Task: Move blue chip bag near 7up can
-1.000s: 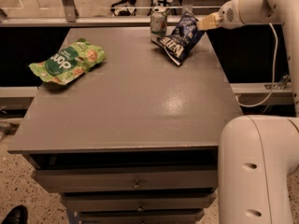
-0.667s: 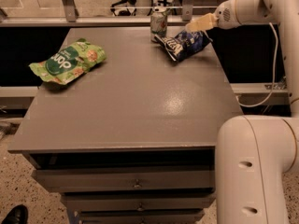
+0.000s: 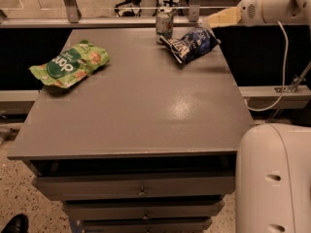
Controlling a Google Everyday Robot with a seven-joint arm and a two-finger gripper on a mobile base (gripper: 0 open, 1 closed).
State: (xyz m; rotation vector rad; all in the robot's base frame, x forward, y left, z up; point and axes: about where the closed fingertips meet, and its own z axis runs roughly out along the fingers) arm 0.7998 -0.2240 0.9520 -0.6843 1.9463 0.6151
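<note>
The blue chip bag (image 3: 190, 43) lies flat on the grey table (image 3: 141, 106) at its far right, dark navy with white lettering. The 7up can (image 3: 165, 23) stands upright just to the bag's left, close to its near corner, at the table's far edge. My gripper (image 3: 210, 22) reaches in from the right on the white arm (image 3: 272, 6) and sits just above the bag's far right corner. I cannot tell whether it touches the bag.
A light green snack bag (image 3: 70, 64) lies at the table's left side. Drawers (image 3: 141, 191) run below the table's front edge. A white robot body part (image 3: 274, 178) fills the lower right. A rail (image 3: 97, 21) runs behind the table.
The blue chip bag has come down from a raised, tilted hold to lie flat on the table next to the can. The gripper has drawn slightly up and to the right.
</note>
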